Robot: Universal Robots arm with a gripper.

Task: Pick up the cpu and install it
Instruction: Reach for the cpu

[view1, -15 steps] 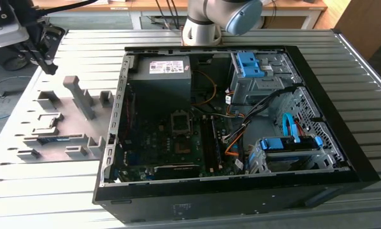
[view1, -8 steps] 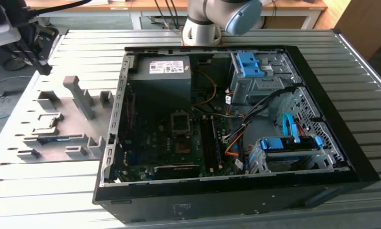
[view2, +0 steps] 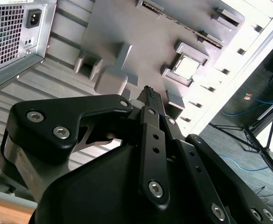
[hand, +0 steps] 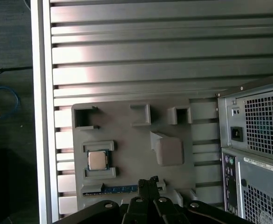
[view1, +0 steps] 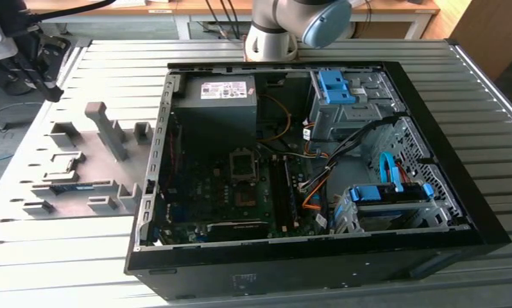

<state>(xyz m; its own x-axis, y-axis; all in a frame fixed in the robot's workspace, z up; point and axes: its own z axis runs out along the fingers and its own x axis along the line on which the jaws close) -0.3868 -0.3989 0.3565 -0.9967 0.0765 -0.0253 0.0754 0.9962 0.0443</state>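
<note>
Black gripper [hand: 148,179] (pincer pressed together, empty) is aimed at grey moulded tray [hand: 127,144], 9 o'clock of black PC case [view1: 281,273] in exterior view; square silver CPU [hand: 98,160] is seated there. If lowered unopened, CPU could be struck & unseated.

The gripper [view2: 147,91] is hanging over the grey tray [view2: 127,25], its black fingertips pressing together with nothing between them. Beyond those tips the cpu [view2: 186,67] is sitting flat in its square pocket on the tray, well apart from the fingers. A computer case [view2: 6,35] is standing on the slatted table [view2: 65,46] beside the tray, showing its power socket [view2: 34,18], and a blue cable [view2: 262,100] is lying on the floor past the table's edge.
</note>
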